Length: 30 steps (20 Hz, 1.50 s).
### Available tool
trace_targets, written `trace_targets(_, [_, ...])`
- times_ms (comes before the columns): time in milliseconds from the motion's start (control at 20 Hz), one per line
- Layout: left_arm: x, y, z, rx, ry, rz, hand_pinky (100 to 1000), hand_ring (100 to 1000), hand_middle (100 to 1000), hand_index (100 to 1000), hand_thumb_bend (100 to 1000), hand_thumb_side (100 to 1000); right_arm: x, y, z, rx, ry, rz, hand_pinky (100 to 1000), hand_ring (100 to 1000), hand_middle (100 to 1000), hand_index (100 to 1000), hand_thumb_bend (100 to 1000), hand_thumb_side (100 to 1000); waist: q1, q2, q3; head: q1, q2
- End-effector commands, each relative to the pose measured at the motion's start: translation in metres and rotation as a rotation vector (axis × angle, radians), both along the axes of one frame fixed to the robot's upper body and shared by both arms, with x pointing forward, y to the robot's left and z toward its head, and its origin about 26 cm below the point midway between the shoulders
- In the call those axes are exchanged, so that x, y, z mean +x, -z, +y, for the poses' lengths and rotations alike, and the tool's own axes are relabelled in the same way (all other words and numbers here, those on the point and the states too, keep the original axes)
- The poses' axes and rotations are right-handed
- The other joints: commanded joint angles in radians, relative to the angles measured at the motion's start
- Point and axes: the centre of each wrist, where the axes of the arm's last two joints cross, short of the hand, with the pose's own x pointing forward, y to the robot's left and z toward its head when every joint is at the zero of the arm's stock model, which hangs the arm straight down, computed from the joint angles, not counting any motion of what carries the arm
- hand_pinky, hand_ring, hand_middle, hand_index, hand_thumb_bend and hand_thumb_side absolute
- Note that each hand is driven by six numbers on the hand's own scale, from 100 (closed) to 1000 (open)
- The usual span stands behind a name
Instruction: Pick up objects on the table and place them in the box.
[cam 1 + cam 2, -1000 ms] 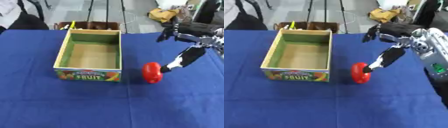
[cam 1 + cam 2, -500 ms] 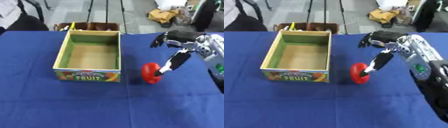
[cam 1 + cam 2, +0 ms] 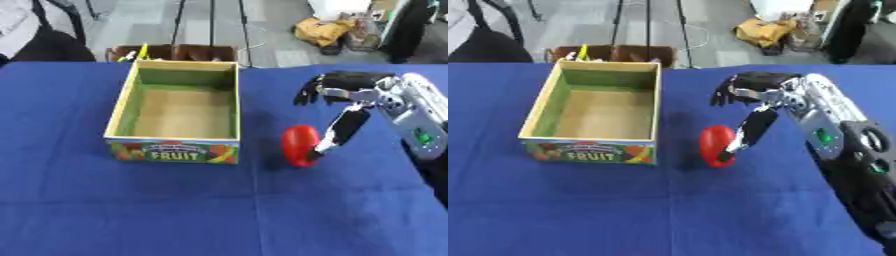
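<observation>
Right hand beside red object

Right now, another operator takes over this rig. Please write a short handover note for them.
Right hand: beside the red object, one straight finger in front of its right side, the other fingers curled above; nothing held.
Left hand: not in view.
Red object: on the blue table, right of the box.
Done: nothing; the box looks empty.
Left: grasp the red object and put it in the box.

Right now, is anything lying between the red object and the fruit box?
No. In the left eye view, only bare blue tablecloth separates the red object from the fruit box.
</observation>
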Motion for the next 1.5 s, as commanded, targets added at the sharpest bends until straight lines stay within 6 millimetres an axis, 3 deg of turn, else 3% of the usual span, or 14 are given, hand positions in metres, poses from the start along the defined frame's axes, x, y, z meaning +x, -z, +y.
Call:
trace_targets(50, [-0.001,-0.010,0.001,0.030,0.006,-0.029,209,197,470,418,100,794,-0.001,-0.013,0.000,-0.021,0.002,-0.026,595,772,737,855,840,482,0.004,-0.017,-0.001,-0.009,-0.014])
trace_targets(750, [0.000,-0.009,-0.001,0.031,0.017,-0.028,208,195,471,416,100,795,0.008,0.003,0.007,-0.071,0.008,0.040,608,800,779,879,838,427,0.007,-0.006,0.000,-0.023,-0.021])
trace_targets(1000, [0.000,-0.010,-0.001,0.032,0.020,-0.031,208,194,471,416,100,795,0.010,0.007,0.009,-0.076,0.013,0.044,607,802,779,879,821,444,0.009,-0.002,-0.002,-0.026,-0.023])
trace_targets(1500, [0.000,-0.009,-0.002,0.035,0.022,-0.032,207,193,472,415,100,794,0.014,0.014,0.003,-0.101,0.046,0.031,595,791,729,867,792,457,0.012,0.003,-0.005,-0.031,-0.027])
